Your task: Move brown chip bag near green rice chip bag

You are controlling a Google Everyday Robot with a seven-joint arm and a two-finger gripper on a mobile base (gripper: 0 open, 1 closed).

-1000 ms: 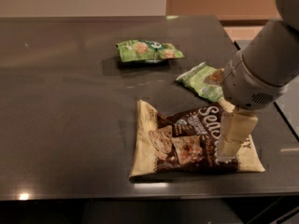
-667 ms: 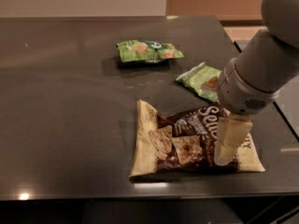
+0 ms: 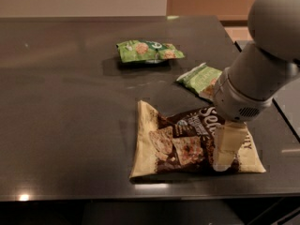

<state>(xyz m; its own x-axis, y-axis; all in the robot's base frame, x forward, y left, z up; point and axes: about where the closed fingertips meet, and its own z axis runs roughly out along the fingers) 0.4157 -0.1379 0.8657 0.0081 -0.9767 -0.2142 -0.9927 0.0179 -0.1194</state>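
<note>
- Brown bag (image 3: 180, 146) lies flat at the near edge of the worktop (image 3: 61, 107), well apart from the green bag (image 3: 147, 50) farther back. A paler bag (image 3: 199, 78) sits between them, to the right.
- The tool (image 3: 228, 149) is low over the brown bag's right half, at or just above its face. I cannot tell whether it is open or closed, but it is not gripping anything.
- The bag looks light, puffy and crinkly, with film that is likely slippery and chips that are fragile.
- The best hold, I judge, is a gentle pinch on a flat sealed edge or a raised fold, not a squeeze on the middle.
</note>
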